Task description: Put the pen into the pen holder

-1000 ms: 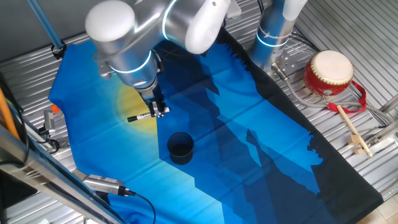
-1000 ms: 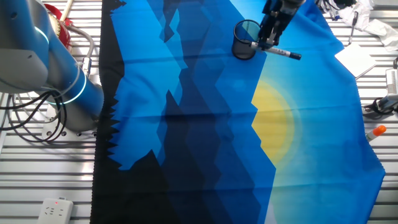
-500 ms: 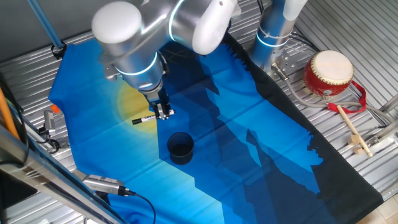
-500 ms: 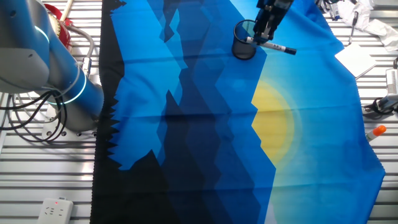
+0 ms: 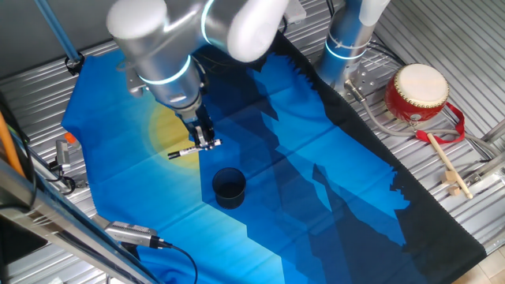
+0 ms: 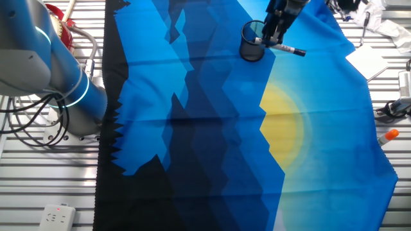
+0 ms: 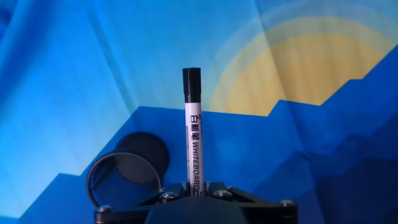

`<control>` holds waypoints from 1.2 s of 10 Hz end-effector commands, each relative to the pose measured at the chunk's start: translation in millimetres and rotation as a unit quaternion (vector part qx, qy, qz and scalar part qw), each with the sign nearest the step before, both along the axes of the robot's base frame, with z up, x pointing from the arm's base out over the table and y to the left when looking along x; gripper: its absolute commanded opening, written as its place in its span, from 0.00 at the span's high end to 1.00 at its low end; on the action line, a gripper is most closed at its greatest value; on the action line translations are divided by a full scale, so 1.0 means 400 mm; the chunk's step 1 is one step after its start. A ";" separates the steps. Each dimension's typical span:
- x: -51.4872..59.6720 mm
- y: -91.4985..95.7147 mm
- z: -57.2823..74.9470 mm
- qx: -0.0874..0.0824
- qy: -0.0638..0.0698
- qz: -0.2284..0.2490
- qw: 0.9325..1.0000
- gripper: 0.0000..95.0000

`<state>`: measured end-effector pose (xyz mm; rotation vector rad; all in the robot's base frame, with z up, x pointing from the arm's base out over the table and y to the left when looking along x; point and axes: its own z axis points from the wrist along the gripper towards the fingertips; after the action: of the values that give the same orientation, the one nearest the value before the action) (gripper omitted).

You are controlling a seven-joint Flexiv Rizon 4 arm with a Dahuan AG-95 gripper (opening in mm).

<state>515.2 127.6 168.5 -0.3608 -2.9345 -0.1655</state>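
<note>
My gripper is shut on the pen, a white whiteboard marker with a black cap, and holds it roughly level above the cloth. In the hand view the pen points straight away from the gripper, cap at the far end. The pen holder, a small dark round cup, stands on the cloth just below and right of the gripper. In the other fixed view the gripper is right beside the holder, with the pen sticking out to the right. In the hand view the holder is lower left.
A blue, yellow and black cloth covers the table. A red-and-cream drum and a wooden drumstick lie at the right. An orange-capped item and cables lie beyond the cloth's edge. The arm's base stands at the back.
The gripper with the pen moved a short way toward the pen holder over the last second; in the last half second it barely shifted.
</note>
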 end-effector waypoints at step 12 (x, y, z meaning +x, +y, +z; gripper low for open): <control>0.001 0.001 0.000 -0.075 -0.031 0.028 0.996 1.00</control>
<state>515.5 127.8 168.0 -0.3276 -3.0190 0.0654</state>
